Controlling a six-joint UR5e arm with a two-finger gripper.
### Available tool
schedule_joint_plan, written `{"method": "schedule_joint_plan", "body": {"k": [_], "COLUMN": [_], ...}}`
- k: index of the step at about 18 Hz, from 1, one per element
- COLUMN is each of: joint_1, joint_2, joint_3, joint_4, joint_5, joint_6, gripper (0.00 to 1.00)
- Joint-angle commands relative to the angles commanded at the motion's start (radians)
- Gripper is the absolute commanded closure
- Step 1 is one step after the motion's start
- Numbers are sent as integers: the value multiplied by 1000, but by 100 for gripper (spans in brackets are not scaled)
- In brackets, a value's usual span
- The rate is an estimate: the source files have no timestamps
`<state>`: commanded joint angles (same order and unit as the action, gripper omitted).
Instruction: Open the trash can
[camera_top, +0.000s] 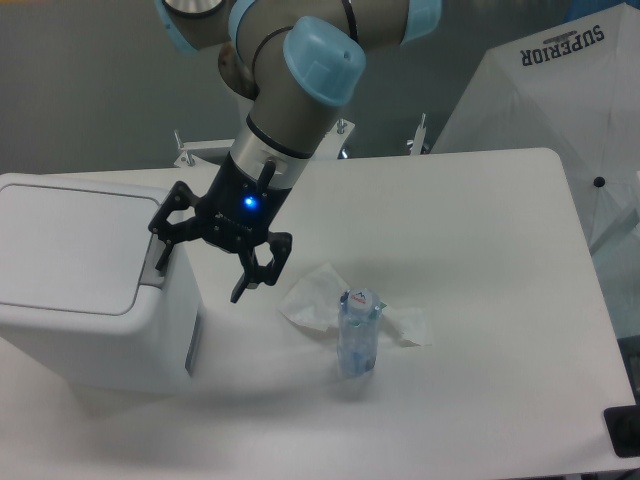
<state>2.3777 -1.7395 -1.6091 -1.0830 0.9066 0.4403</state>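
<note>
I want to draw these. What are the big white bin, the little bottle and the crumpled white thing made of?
The bin looks like smooth white plastic, with rounded corners and a soft sheen. The bottle seems to be clear plastic, since you can see through it. The crumpled thing looks like thin tissue or paper, going by its wrinkles; I can't tell which.

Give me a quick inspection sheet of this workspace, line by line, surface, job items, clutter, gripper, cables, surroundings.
Surface: white table, rounded corners, mostly bare.
Job's things: white trash can at the left, lid flat and shut; grey push tab on its right edge.
Clutter: small clear bottle standing upright; crumpled tissue behind and beside it.
Gripper: gripper open, holding nothing, beside the tab; one finger close to it, contact cannot be told.
Cables: a thin black one along the robot arm.
Surroundings: grey wall behind; white umbrella marked SUPERIOR at the right; metal clamps at the table's far edge.
</note>
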Motion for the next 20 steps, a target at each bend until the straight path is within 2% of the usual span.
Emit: {"method": "schedule_joint_plan", "body": {"k": [14,17,20], "joint_1": [0,3,46], "joint_2": [-5,0,-2], "joint_3": [8,34,77], "joint_4": [2,9,15], "joint_5": [2,-2,-2], "joint_6": [-2,-2,0], "gripper": [0,0,0]}}
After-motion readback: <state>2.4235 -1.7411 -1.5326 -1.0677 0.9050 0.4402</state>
